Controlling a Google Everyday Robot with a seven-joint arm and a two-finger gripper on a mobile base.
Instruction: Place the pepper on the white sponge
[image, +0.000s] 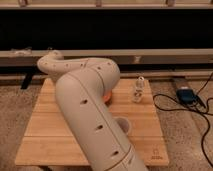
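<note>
The robot's arm (92, 117) rises from the near edge of the view, bends over the middle of the wooden counter (147, 132) and doubles back to the left, ending in a rounded joint (50, 61) above the counter's far left corner. The gripper is not visible. It seems to hang beyond that joint, behind the arm's own bulk, so I cannot tell whether the jaws are spread, pressed together or pinching something.

The pepper is not visible either, and nor is the white sponge. Both are most likely on the left or middle part of the counter that the arm covers. The folded posture suits a reach down onto that hidden area, which would explain why the arm blocks so much of the surface.

Only the right side is open to view:
- A sliver of a flat orange round thing (107, 95) shows just beside the arm's bend.
- A small clear bottle (138, 90) stands upright near the far right edge.
- A pale cup (123, 124) sits half behind the forearm.

Off the counter, a blue device (185, 95) with black cables (200, 111) lies on the floor, well apart from the work.
</note>
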